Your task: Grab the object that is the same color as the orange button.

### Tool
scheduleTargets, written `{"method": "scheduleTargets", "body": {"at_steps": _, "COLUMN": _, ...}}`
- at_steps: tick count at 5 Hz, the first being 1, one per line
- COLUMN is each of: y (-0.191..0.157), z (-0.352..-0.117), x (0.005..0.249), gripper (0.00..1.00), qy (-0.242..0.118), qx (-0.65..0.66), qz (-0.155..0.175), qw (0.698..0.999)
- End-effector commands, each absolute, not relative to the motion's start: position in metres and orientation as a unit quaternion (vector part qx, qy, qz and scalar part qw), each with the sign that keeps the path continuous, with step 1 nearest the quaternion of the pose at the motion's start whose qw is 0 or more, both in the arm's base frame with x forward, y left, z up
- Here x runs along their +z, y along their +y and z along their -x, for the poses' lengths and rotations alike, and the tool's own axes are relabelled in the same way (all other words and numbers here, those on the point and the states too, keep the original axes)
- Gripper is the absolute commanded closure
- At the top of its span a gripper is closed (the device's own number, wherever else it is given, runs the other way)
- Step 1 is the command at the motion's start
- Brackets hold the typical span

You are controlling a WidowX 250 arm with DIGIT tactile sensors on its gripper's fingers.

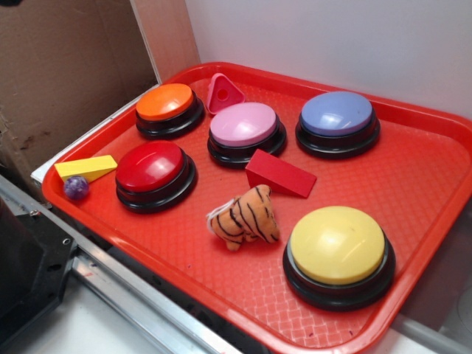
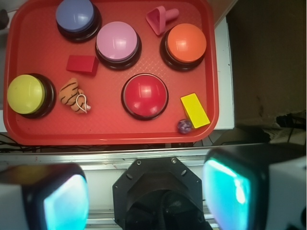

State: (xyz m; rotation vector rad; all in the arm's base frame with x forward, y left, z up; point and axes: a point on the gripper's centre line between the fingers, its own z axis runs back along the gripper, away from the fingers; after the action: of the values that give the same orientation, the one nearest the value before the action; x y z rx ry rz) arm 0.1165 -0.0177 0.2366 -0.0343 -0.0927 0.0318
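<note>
From my feed the red tray fills the bench. The yellow button is biggest, and the orange button sits in the far corner. The plush tiger lies between the yellow and red button, touching neither. The gripper hangs off the tray, wide open, holding nothing.

Lab test bench: red tray, cardboard backdrop, aluminium rail.
</note>
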Motion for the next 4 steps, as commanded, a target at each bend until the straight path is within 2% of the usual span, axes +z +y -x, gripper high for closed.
{"method": "scheduleTargets", "body": {"at_steps": 1, "y": -0.018, "z": -0.117, "x": 0.237, "gripper": 0.0, "qy": -0.046, "qx": 0.016, "qz": 0.017, "qw": 0.999}}
{"method": "scheduleTargets", "body": {"at_steps": 3, "y": -0.058, "z": -0.153, "x": 0.2, "gripper": 0.0, "qy": -0.097, "qx": -0.086, "qz": 0.009, "qw": 0.991}}
{"method": "scheduleTargets", "body": {"at_steps": 4, "y": -0.082, "z": -0.17, "x": 0.167, "gripper": 0.0, "qy": -0.107, "qx": -0.135, "qz": 0.03, "qw": 0.985}}
